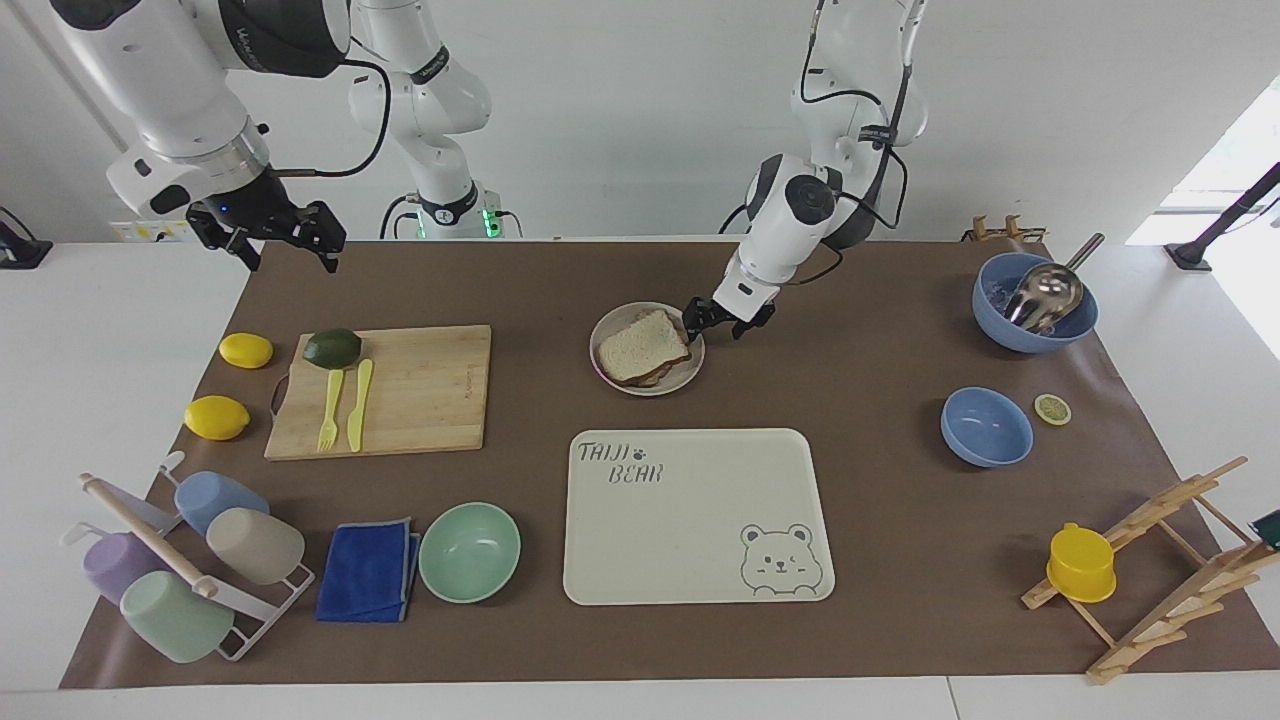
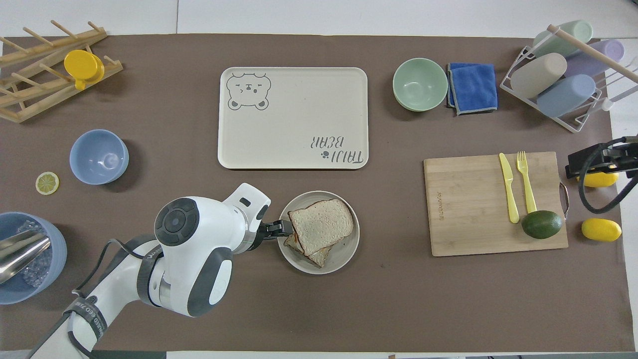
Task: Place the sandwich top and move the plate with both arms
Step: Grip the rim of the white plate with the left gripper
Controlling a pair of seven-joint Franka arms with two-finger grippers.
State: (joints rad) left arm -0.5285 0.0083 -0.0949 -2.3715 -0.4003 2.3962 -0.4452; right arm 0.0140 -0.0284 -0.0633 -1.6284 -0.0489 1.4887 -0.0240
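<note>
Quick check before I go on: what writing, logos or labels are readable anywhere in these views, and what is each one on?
"TAIJI BEAR", with a paw mark and a bear face drawing: on the cream tray.
Small burned-in brand mark on the wooden cutting board: too small to read.
Lettering on the band of the left arm and on the right arm: too small to read.
No other text shows.

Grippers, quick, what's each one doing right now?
Left gripper: at the plate rim, grip cannot be told.
Right gripper: open, empty, waiting above the table edge.
</note>
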